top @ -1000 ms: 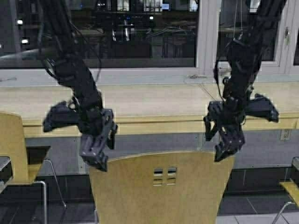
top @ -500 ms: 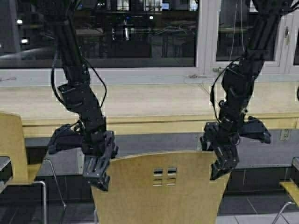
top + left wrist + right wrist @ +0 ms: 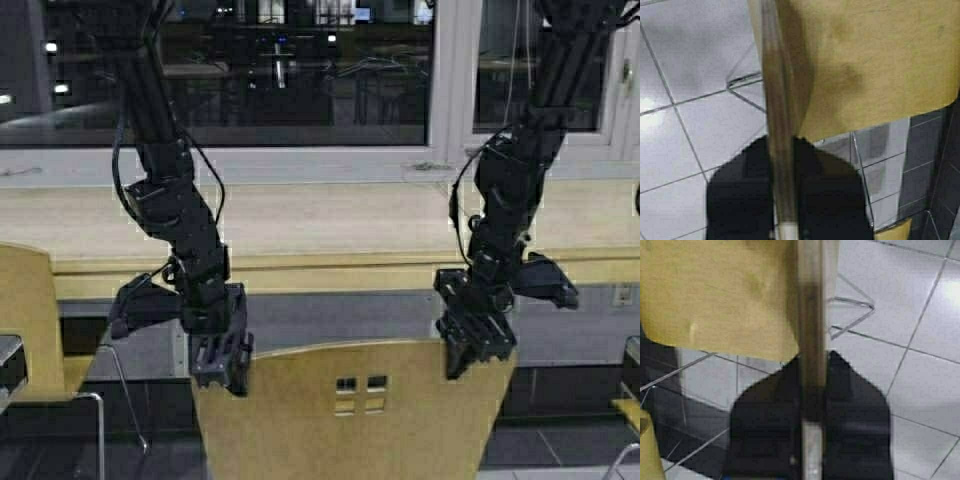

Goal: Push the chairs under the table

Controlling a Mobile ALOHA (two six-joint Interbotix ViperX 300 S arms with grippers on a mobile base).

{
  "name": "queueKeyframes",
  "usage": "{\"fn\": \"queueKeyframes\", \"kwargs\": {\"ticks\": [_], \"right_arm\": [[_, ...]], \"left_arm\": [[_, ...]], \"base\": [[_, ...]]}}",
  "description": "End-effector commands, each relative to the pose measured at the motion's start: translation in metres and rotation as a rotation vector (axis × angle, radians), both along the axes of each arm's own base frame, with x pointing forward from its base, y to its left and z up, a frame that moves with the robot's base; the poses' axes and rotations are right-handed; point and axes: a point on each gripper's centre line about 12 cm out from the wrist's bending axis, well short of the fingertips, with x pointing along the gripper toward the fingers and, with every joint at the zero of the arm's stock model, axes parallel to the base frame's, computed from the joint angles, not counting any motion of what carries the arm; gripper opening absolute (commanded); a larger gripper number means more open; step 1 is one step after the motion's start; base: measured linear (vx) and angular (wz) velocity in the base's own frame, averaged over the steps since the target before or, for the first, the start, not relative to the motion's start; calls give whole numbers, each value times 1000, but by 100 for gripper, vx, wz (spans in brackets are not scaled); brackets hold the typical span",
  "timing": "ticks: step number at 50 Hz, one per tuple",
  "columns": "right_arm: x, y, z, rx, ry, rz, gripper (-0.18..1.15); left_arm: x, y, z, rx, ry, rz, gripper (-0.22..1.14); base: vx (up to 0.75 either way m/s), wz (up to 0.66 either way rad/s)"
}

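both grippers lower, astride chair [image 3: 355,410] backrest

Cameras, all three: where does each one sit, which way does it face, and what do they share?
High view: on the robot's frame behind the arms, facing the table; shows left gripper and right gripper.
Left wrist view: looks down the chair backrest edge to the floor; its fingers show.
Right wrist view: the same from the opposite corner.
Shared: the chair.
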Motion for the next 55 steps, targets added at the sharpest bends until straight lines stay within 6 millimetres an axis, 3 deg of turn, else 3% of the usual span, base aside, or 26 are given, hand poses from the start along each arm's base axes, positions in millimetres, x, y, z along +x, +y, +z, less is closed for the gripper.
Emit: {"fn": "queueKeyframes", "kwargs": {"ticks": [1, 14, 25, 43, 55], "right_arm": [[-5, 17, 7, 4, -23, -49, 2], [13, 19, 14, -7, -84, -27, 4], [21, 24, 17, 8, -102, -40, 4], [19, 43, 20, 22, -110, -25, 4], [26, 42, 25, 27, -129, -37, 4]], "left_arm": [[3, 0, 6, 7, -18, -19, 4], [18, 0, 14, 6, -57, -43, 3], [31, 13, 14, 7, -70, -16, 3], [31, 24, 16, 33, -69, -53, 3], [34, 27, 16, 35, -74, -54, 3]], "base": [[9, 6], [12, 4], [14, 0], [21, -6], [22, 4]]}}
